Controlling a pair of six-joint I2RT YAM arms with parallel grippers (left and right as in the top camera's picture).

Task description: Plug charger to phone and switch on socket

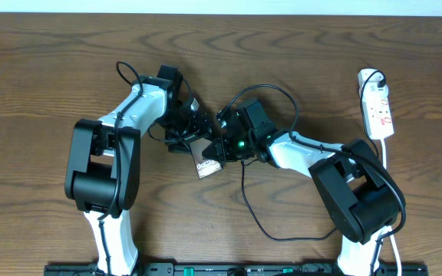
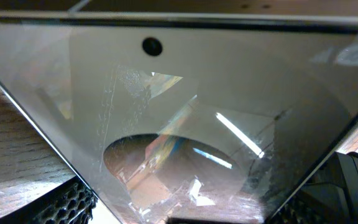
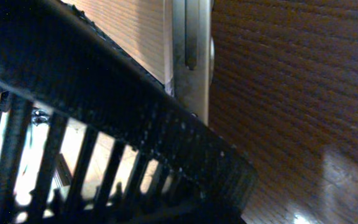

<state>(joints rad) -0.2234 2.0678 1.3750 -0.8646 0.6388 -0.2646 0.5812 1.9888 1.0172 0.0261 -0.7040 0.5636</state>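
Closest in, the left wrist view was filled by the phone (image 2: 197,112), its glossy face smeared and full of reflections. The left fingers (image 2: 67,200) showed at the lower corners of that frame, one at each side of the slab, but they were opening, not clamped on it. In the right wrist view one of the right fingers (image 3: 135,130) ran as a dark bar across the frame, with the phone's silver edge just behind it at upper centre. Whether those fingers were together or apart I could not tell, and the plug tip was hidden.

From overhead, both arms met at centre frame with the phone tilted between them. The charger (image 1: 245,195) trailed slack from the right arm towards the lower centre. The socket (image 1: 379,111) lay well apart at the upper right, its white cord (image 1: 387,153) running down the right side.

The likely trouble was a tip arriving off-line and scraping the edge, or pushing the slick phone askew. The slack loop could also snag on the right arm and pull at the plug.

The tabletop (image 1: 44,69) was dark brown wood grain. A pale strip (image 1: 436,6) beyond its far edge, at the top of the frame, was all that showed of the room.
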